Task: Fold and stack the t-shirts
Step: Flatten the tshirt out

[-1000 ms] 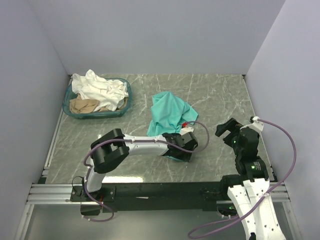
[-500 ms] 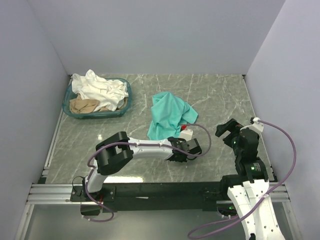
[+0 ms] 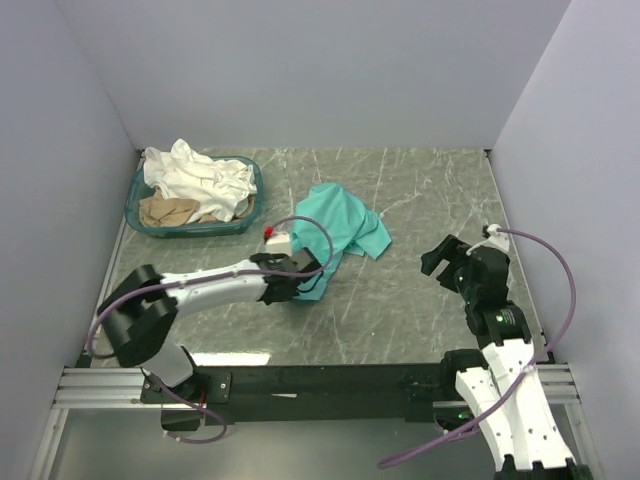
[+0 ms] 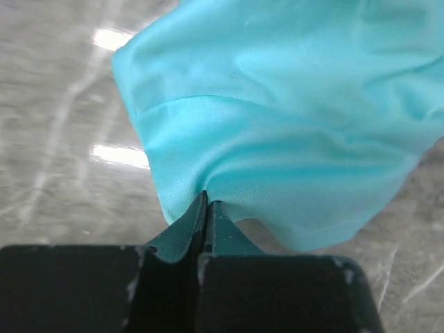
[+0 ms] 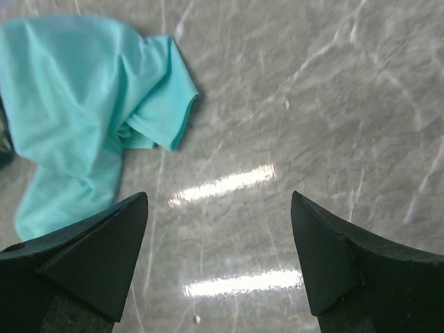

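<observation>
The left end effector (image 4: 206,211) is pinched tight on the hem of the teal shirt (image 3: 347,224), which is crumpled mid-way across the table (image 3: 430,190). The right end effector (image 5: 218,205) gapes wide, holding nothing, right of that shirt. The other shirts (image 3: 195,180) fill the basket (image 3: 187,231).

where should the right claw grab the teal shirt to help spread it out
Take the shirt by the sleeve on its right side, coming in from the right. The sleeve lies flat with its hemmed edge free and facing the open right claw, while the left claw is shut on the opposite edge, so a pull there would probably spread the cloth.
</observation>
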{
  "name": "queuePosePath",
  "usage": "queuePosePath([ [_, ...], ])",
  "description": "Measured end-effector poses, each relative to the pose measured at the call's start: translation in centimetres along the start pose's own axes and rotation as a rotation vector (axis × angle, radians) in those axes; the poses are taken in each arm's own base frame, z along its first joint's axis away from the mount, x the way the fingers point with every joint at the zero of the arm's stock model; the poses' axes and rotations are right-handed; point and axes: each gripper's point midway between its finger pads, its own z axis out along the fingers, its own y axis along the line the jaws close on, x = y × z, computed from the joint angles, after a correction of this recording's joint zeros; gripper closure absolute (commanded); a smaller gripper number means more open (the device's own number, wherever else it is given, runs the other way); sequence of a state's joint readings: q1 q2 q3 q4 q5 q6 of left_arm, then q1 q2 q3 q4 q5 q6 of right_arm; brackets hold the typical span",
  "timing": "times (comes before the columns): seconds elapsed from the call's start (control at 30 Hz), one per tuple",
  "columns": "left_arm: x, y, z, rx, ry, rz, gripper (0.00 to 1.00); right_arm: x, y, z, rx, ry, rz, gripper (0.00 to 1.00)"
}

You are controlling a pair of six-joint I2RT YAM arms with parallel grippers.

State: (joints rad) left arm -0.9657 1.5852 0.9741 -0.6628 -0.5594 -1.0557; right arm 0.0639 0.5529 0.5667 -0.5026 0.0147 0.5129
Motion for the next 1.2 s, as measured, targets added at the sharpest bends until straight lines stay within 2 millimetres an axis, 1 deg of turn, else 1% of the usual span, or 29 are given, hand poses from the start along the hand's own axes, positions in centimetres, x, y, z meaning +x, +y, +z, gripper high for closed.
queuePosePath([
  [0.07,-1.1,1.7,-0.3,-0.008,-0.026,-0.055,0.99,0.9,0.1,0.6,0.0,0.049,-0.021,0.11],
  [0.13,-1.8,3.3,-0.5,-0.009,-0.046,-0.102,0.99,2.2,0.5,1.2,0.001,0.106,-0.056,0.11],
  [0.2,-2.3,4.5,-0.5,-0.001,-0.062,-0.143,0.99,3.6,1.2,1.7,0.006,0.158,-0.116,0.11],
  [0.27,-2.6,5.2,-0.5,0.009,-0.076,-0.174,0.99,5.1,2.9,2.0,-0.015,0.214,-0.187,0.12],
  [0.33,-3.0,5.3,-0.7,0.036,-0.093,-0.192,0.99,6.2,4.6,2.6,-0.027,0.26,-0.241,0.14],
  [0.43,-3.7,4.7,-1.3,0.091,-0.118,-0.212,0.99,7.4,6.6,4.0,-0.025,0.3,-0.28,0.15],
  [0.53,-4.5,4.2,-1.8,0.131,-0.142,-0.227,0.99,8.3,7.9,5.7,-0.001,0.328,-0.306,0.18],
  [0.7,-5.5,4.3,-2.0,0.151,-0.164,-0.259,0.99,10.3,9.6,8.6,0.033,0.377,-0.342,0.21],
  [0.83,-5.6,4.6,-1.7,0.148,-0.162,-0.262,0.99,12.0,10.0,10.3,0.064,0.416,-0.364,0.26],
  [0.93,-5.6,4.7,-1.5,0.147,-0.157,-0.261,0.99,12.9,9.8,11.8,0.104,0.429,-0.373,0.3],
  [0.97,-5.6,4.8,-1.5,0.148,-0.155,-0.263,0.99,13.2,9.6,12.1,0.118,0.434,-0.375,0.35],
  [1.03,-5.7,4.7,-1.4,0.153,-0.153,-0.265,0.99,13.9,9.2,12.7,0.136,0.443,-0.373,0.38],
  [1.07,-5.7,4.7,-1.4,0.156,-0.151,-0.266,0.99,14.3,9.0,12.9,0.142,0.449,-0.374,0.44],
  [1.2,-5.8,4.7,-1.2,0.158,-0.148,-0.261,0.99,14.9,8.6,13.9,0.161,0.444,-0.376,0.5],
])
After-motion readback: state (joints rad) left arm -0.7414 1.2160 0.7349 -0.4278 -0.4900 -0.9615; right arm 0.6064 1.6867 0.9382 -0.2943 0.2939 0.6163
